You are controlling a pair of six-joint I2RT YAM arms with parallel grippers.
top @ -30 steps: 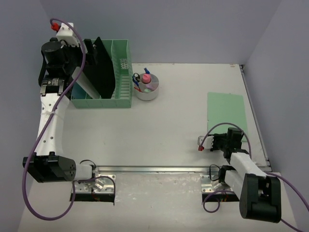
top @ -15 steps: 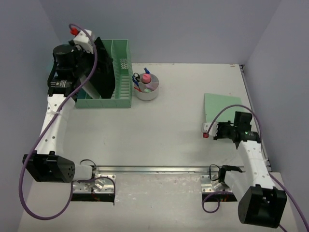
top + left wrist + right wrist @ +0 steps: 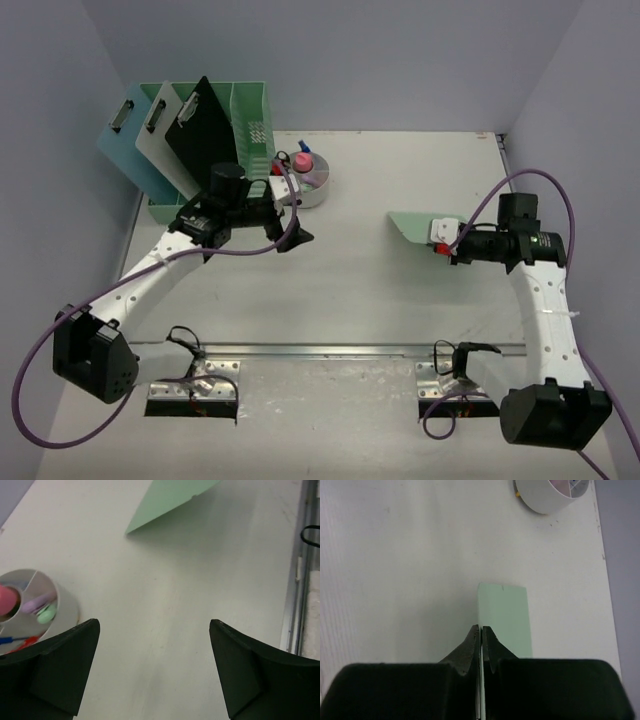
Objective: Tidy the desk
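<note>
White and flat, the desk surface (image 3: 330, 290) is lying behind its metal front rail (image 3: 330, 350) between lavender walls (image 3: 300, 60), the right gripper (image 3: 480, 628) pinching a green sheet (image 3: 503, 620) in its jaws, the left gripper (image 3: 154, 625) holding its jaws wide near the pen cup (image 3: 305, 198).

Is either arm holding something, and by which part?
The right gripper pinches the thin mint-green sheet by one edge, jaws shut on it. The left gripper is open, holding nothing.
</note>
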